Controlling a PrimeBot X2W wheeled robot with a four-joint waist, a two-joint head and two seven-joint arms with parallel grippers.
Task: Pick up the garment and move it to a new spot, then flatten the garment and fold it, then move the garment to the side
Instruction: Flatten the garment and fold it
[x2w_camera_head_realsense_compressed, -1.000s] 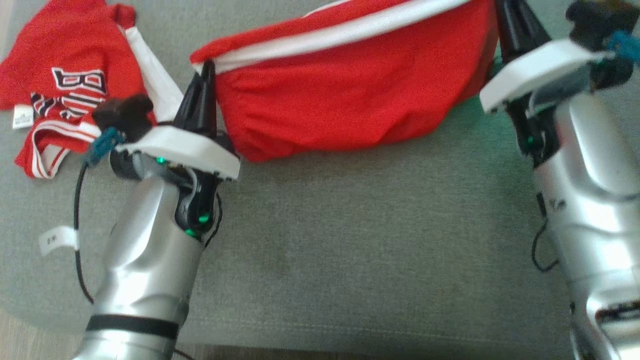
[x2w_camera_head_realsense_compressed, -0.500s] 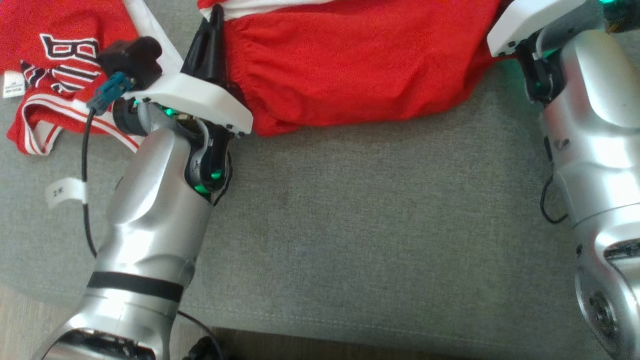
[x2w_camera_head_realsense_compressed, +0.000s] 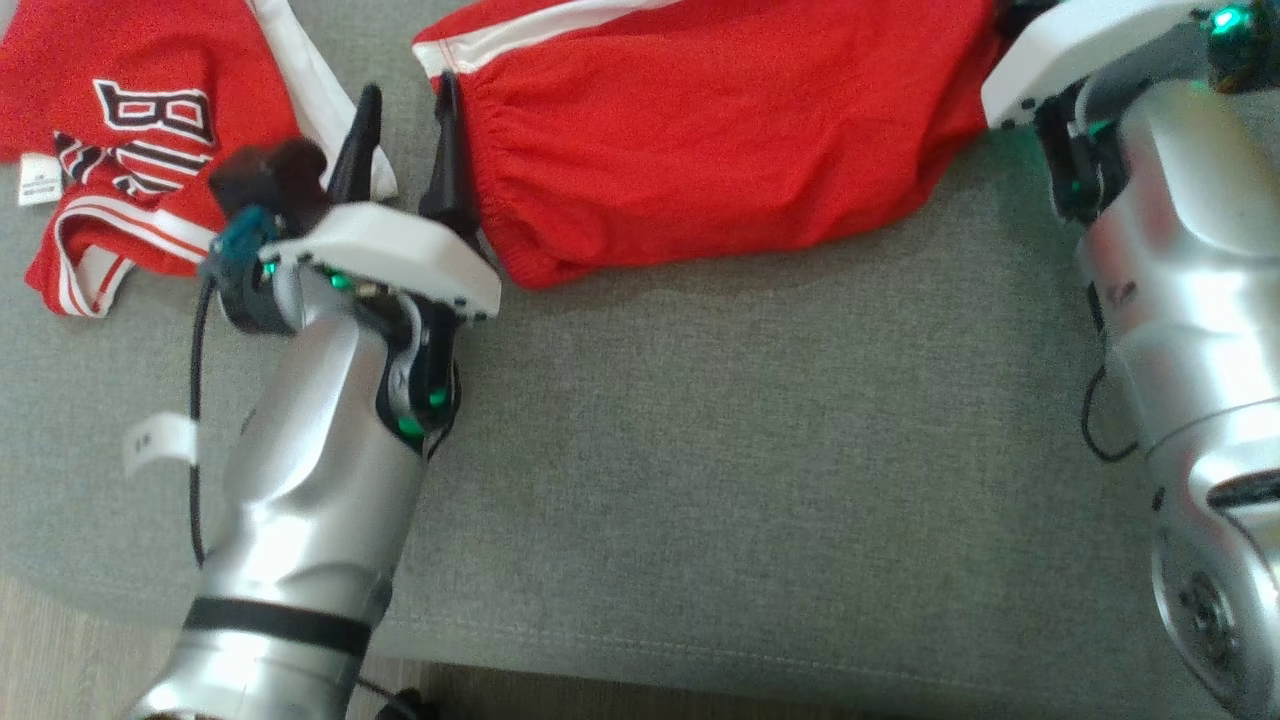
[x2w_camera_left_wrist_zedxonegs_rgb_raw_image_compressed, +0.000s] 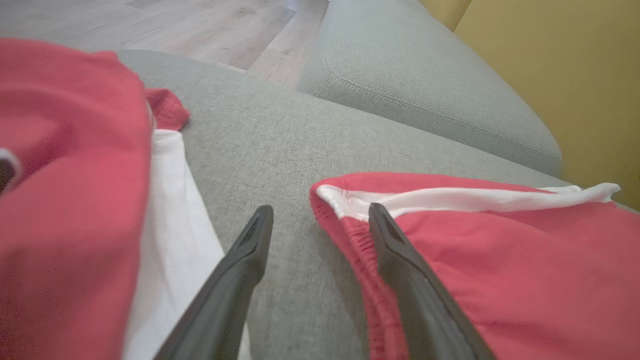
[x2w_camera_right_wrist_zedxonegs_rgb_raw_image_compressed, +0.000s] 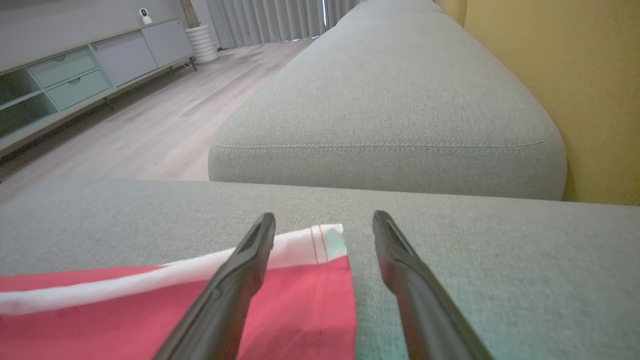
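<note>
The red fabric garment with a white band along one edge (x2w_camera_head_realsense_compressed: 700, 140) lies spread across the far part of a grey woven sofa cushion (x2w_camera_head_realsense_compressed: 750, 450), its gathered hem toward the robot's left and its straight-cut end toward the right. At the gathered corner sits the left end effector (x2w_camera_head_realsense_compressed: 410, 85), its two long dark fingers spread wide apart. In the left wrist view one finger lies over the garment's corner, while the other stands over bare cushion; the corner's edge falls in the gap between them and nothing is clamped. At the opposite corner the right end effector (x2w_camera_right_wrist_zedxonegs_rgb_raw_image_compressed: 325, 215) is likewise wide open. One finger crosses the red cloth and white band and the other is over bare cushion, with the corner of the garment between them, ungripped. To the left of the left end effector, just beside it, a second crumpled red garment with white trim and dark block lettering (x2w_camera_head_realsense_compressed: 130, 130) rests on the same cushion. A white paper tag (x2w_camera_head_realsense_compressed: 160, 440) hangs on the left arm's black cable. Beyond the cushion are a neighbouring grey cushion (x2w_camera_right_wrist_zedxonegs_rgb_raw_image_compressed: 390, 100), a mustard-yellow sofa backrest, pale wooden flooring (x2w_camera_right_wrist_zedxonegs_rgb_raw_image_compressed: 165, 125) and a low pale-green sideboard (x2w_camera_right_wrist_zedxonegs_rgb_raw_image_compressed: 75, 75).
</note>
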